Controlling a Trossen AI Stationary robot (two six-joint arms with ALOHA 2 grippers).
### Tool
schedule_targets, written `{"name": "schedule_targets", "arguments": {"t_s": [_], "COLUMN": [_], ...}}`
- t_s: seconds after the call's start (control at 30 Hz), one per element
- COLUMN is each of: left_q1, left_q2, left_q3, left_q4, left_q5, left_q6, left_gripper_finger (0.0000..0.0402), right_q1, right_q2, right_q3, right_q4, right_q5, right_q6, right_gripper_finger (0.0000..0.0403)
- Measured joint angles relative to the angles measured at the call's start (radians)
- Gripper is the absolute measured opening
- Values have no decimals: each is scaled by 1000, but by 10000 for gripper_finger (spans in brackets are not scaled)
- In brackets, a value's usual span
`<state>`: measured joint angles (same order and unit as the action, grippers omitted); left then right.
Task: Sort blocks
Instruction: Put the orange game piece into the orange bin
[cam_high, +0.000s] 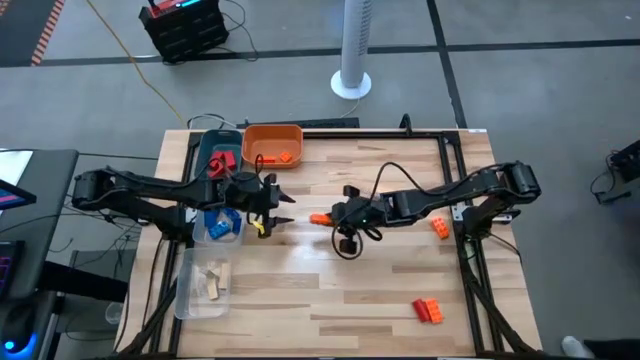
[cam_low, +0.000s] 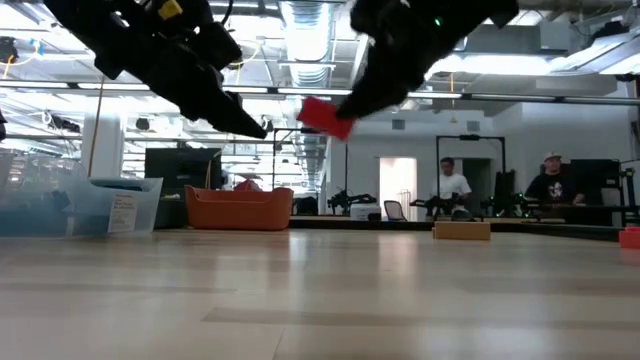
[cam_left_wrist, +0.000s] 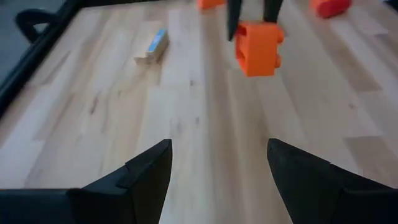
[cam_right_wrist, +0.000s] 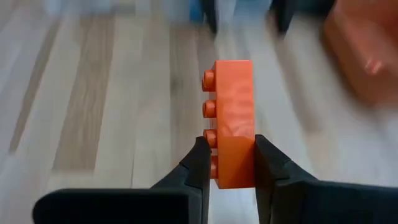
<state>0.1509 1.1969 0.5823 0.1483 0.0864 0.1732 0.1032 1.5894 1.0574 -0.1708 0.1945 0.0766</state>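
My right gripper (cam_high: 332, 219) reaches in from the table's right to its middle and is shut on an orange studded brick (cam_right_wrist: 233, 112). The low view shows that brick (cam_low: 325, 117) high above the table. My left gripper (cam_left_wrist: 217, 168) is open and hovers near the middle-left (cam_high: 283, 207), its fingers pointing at the held brick (cam_left_wrist: 258, 46) a short way off. A pale wood block (cam_left_wrist: 152, 46) lies flat on the table. More orange and red bricks (cam_high: 427, 310) lie on the right half, one of them (cam_high: 440, 228) beside the right arm. My right gripper pinches the orange brick by one end (cam_right_wrist: 233, 167) between its two fingers, which press its studded top and its underside. The fingers come slanting down from the table's right, along the brick. The brick juts out past the fingertips (cam_right_wrist: 200, 158), studs to one side, lifted clear.
Along the left side stand a teal tray (cam_high: 213, 152) with red bricks, an orange tray (cam_high: 272, 143) with orange bricks, a clear tray (cam_high: 222, 224) with blue bricks and a clear tray (cam_high: 203, 285) with wood blocks. People stand in the room beyond the table.
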Motion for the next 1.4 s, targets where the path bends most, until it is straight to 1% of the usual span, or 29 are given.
{"name": "schedule_targets", "arguments": {"t_s": [0.1, 0.17, 0.23, 0.3, 0.43, 0.53, 0.8, 0.87, 1.03, 1.13, 1.4], "left_q1": [-7, -23, -40, -55, -67, -69, -77, -84, -102, -106, -106], "left_q2": [1, 17, 37, 65, 115, 131, 132, 132, 132, 132, 132], "left_q3": [0, 0, 0, 1, 1, 1, 1, 0, 0, 0, 2], "left_q4": [22, 52, 91, 171, 305, 364, 425, 433, 431, 409, 386], "left_q5": [40, 41, 42, 39, 25, -7, -23, -24, -24, -24, -20], "left_q6": [-11, -10, -1, 13, 13, 4, -16, -28, -42, -45, -38], "left_gripper_finger": [256, 256, 256, 256, 256, 256, 252, 240, 191, 170, 163], "right_q1": [19, 28, 29, 27, 26, 30, 36, 36, 35, 35, 33], "right_q2": [0, 0, 0, 0, 0, 0, 0, 0, 0, 1, 1], "right_q3": [5, 6, 6, 6, 6, 6, 6, 6, 6, 5, 5], "right_q4": [88, 136, 182, 220, 226, 226, 226, 227, 229, 239, 261], "right_q5": [61, 94, 97, 97, 99, 99, 101, 100, 100, 99, 100], "right_q6": [-46, -77, -102, -112, -120, -120, -126, -130, -131, -138, -141], "right_gripper_finger": [77, 77, 77, 77, 77, 77, 77, 77, 77, 77, 77]}}
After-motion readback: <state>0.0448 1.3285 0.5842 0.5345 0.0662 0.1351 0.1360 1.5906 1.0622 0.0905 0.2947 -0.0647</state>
